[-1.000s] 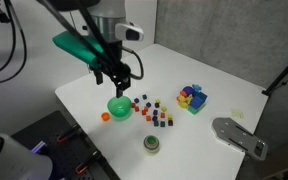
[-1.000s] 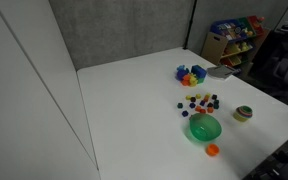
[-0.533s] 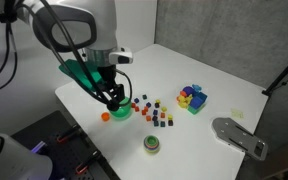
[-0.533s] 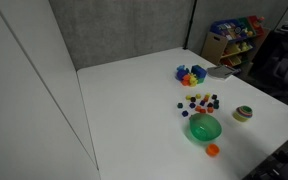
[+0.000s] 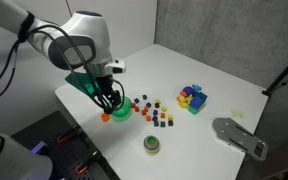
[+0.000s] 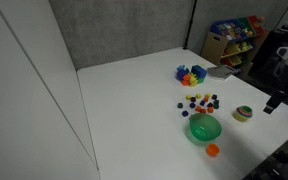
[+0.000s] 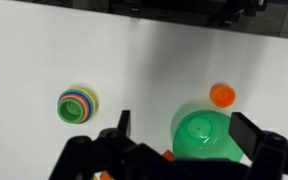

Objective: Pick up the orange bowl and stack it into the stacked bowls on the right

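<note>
Finds the claw (image 5: pixel 111 100) spread wide and empty, hanging off to the side of the big green bowl (image 5: pixel 119 110), wide enough, presumably, to straddle a small rim. Places the orange bowl (image 5: pixel 105 116) on the counter (image 5: pixel 224 75), just beside the green bowl and not yet between the fingers. Calls for a short sideways shift before any descent. Puts the stacked bowls (image 5: pixel 151 146) well apart, in front of the scattered cubes (image 5: pixel 152 112). Suggests lifting high enough to clear those cubes on the carry.
</note>
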`<control>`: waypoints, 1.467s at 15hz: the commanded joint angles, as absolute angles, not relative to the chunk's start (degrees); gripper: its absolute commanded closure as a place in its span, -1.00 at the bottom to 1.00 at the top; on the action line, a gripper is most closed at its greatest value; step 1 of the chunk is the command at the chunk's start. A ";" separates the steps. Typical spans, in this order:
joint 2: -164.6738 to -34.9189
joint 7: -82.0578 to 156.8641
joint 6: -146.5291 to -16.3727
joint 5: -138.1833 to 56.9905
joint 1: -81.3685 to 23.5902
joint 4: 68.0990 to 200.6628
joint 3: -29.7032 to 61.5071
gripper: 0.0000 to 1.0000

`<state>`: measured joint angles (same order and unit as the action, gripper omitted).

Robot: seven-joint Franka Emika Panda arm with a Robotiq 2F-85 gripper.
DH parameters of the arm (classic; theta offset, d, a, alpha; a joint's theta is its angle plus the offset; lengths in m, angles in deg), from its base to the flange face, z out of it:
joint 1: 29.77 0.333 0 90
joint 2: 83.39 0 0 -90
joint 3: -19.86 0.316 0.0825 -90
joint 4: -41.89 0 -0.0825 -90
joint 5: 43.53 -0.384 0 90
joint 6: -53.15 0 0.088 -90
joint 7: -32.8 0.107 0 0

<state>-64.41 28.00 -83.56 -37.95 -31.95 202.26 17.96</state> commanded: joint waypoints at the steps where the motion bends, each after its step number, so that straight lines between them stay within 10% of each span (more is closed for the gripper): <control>1: -65.45 28.62 -83.87 -37.95 -31.86 202.15 18.29 -1.00; 22: -91.94 34.37 -103.97 -39.75 -28.92 198.55 21.14 -1.00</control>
<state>-86.97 34.04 -100.87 -38.01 -29.42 200.53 20.89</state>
